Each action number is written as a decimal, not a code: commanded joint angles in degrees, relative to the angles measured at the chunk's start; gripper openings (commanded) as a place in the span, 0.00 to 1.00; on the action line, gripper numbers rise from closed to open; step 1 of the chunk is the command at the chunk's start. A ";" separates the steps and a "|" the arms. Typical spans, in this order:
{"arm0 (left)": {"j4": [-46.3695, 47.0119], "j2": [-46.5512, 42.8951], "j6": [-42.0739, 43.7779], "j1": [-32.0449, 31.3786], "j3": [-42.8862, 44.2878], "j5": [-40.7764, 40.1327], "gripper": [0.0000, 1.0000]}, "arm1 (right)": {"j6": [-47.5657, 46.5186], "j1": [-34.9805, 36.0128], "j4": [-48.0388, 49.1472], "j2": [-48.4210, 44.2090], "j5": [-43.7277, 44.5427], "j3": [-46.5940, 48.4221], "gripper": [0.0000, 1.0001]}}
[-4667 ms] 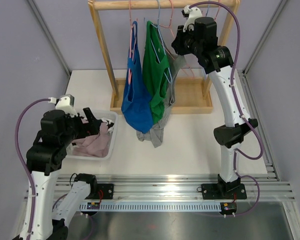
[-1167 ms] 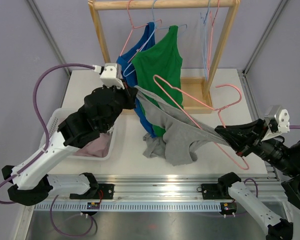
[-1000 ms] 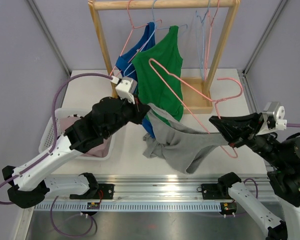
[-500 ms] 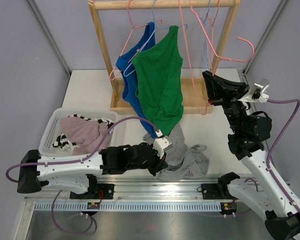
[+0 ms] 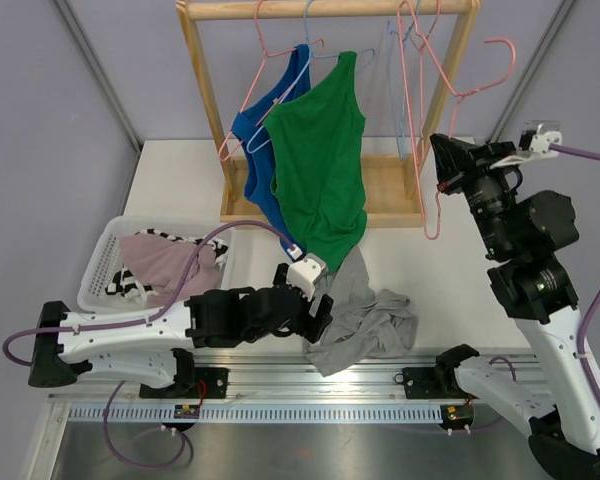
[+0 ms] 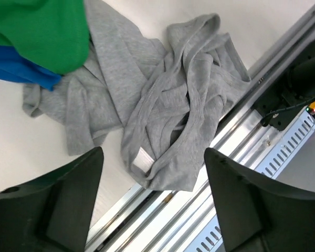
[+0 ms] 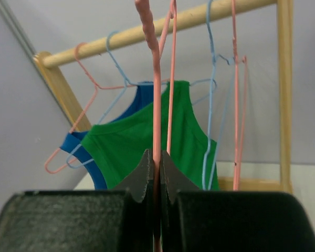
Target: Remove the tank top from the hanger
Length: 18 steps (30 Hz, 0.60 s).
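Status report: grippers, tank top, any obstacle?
Right gripper shut on pink hanger. Left gripper open over gray tank top, off hanger, heaped on table. Green top hangs close.

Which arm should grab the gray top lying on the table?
Left. The left claw, open, hangs right over the gray tank top. The right claw is shut on the pink hanger up by the rack.

Crumpled gray tank top [image 6: 163, 100] flat on white worktop [image 6: 283, 21], small white label [image 6: 143, 157] showing near its lower edge. Hem of green top [image 6: 37, 26] over upper-left corner, blue top [image 6: 16, 71] just under it, both overlapping the gray fabric. Black gripper [image 6: 152, 173] fingers [image 6: 73, 199] spread wide above the tank top, nothing clamped. Metal rail [image 6: 199, 210] along worktop edge, black bracket [image 6: 296, 84] at right.
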 commanded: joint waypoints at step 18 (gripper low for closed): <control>-8.01 -4.85 -4.31 -2.91 4.57 -11.14 0.99 | -7.56 -4.06 -30.97 44.55 3.73 51.32 0.00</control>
